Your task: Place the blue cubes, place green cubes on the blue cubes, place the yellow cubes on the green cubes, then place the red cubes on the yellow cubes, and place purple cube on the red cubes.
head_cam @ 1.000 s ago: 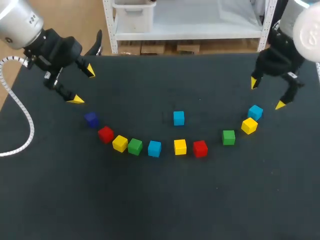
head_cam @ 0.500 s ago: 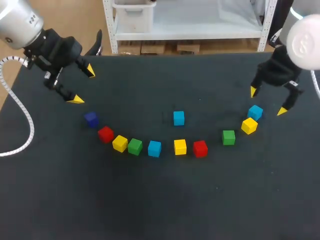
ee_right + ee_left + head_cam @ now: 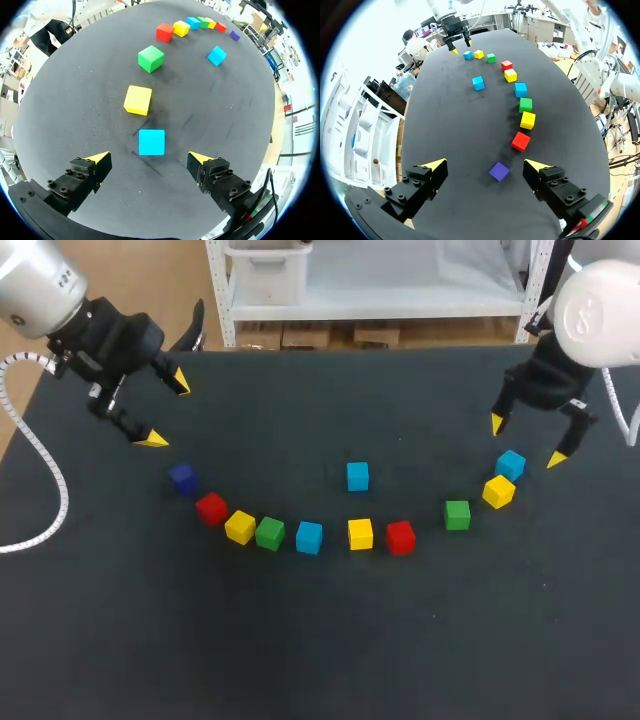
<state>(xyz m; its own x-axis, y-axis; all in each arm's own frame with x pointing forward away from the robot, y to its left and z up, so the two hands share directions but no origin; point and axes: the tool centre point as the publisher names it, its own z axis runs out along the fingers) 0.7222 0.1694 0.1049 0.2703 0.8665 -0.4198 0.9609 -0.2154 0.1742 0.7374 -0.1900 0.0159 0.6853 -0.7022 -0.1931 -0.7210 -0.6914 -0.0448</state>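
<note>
Your left pincer [image 3: 166, 410] hung wide open at the left rear of the bench [image 3: 320, 640], with the purple cube [image 3: 182, 478] just ahead of it. The other cubes lay in an arc across the middle. At the arc's right end, the blue cube [image 3: 511, 464] sat just ahead of your right pincer [image 3: 526, 440], centred between its wide-spread fingers, and that arm was plainly the nearer. Over the last second the right pincer had swung in toward that cube. The left had not moved.
</note>
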